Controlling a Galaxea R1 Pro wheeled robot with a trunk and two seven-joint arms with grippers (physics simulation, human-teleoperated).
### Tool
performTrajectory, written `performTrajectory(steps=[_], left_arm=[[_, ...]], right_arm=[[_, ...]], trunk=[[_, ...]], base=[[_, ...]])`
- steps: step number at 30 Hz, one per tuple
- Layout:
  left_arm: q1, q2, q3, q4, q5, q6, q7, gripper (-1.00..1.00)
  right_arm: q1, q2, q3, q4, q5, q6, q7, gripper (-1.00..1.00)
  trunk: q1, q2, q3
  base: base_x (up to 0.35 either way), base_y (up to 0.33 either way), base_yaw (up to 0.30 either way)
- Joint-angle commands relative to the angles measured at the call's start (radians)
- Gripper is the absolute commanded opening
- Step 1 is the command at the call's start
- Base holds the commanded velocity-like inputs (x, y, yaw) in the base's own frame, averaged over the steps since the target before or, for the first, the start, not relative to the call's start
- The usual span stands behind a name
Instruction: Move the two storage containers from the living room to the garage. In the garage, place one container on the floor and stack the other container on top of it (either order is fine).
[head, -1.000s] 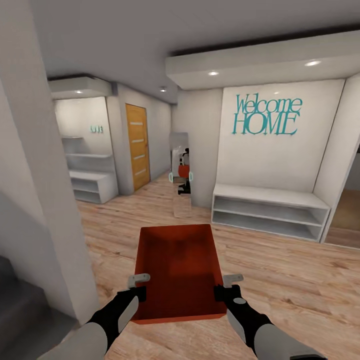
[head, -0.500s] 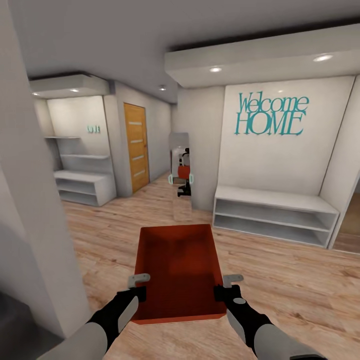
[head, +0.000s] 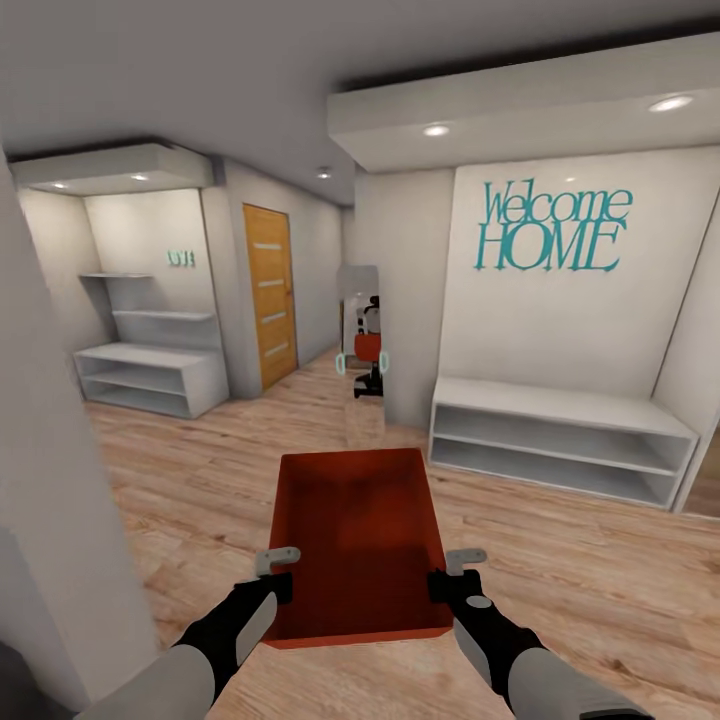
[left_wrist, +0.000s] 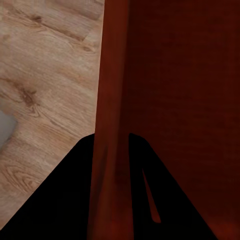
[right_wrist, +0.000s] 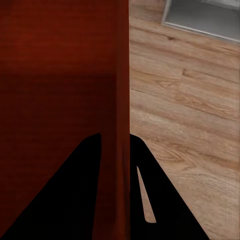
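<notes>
Between the earlier head views and this one, the whole scene is seen to have slid: the grey pillar at the near left takes up less of the frame, and the white shelving alcove (head: 150, 375) beside the wooden door (head: 270, 295) is opened up more fully. Since the container and both arms sit at the same place in the frame, this is judged to be travel or turning of the robot, not a move of the things.

One orange-red storage container (head: 355, 530) is held out in front of the trunk, clear above the light wood plank floor (head: 580, 560). Its left wall is pinched by the left pincer (head: 282, 572), and its right wall by the right pincer (head: 450, 572). In each wrist view the thin red wall is seen running between the two dark fingers, one finger inside and one outside, so both pincers are closed narrowly on the container.

A hallway lies ahead, with a tall mirror (head: 362, 350) in which the robot and its red load are reflected, a "Welcome HOME" sign (head: 553, 228) on the wall and a low white bench shelf (head: 560, 440) under it.

The step in hand is judged to be the carrying of the first container toward the garage. The second container is not accounted for here. For the next move, steady driving toward the wooden door is called for, with the pillar and mirror kept clear of the wide load and both grips kept firm.
</notes>
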Motion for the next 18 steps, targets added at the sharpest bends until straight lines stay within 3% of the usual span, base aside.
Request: performTrajectory(steps=[1, 18], left_arm=[[-0.001, 0.06, 0.066, -0.005, -0.029, -0.007, 0.016, -1.0], [-0.001, 0.06, 0.065, -0.005, -0.029, -0.007, 0.016, -1.0]], right_arm=[[-0.001, -0.005, -0.021, 0.003, 0.005, -0.003, -0.01, -1.0], [-0.001, -0.005, -0.021, 0.003, 0.005, -0.001, -0.01, -1.0]], trunk=[[0.001, -0.001, -0.002], [0.001, -0.001, -0.002]], base=[[0.322, 0.0, 0.0], [0.322, 0.0, 0.0]])
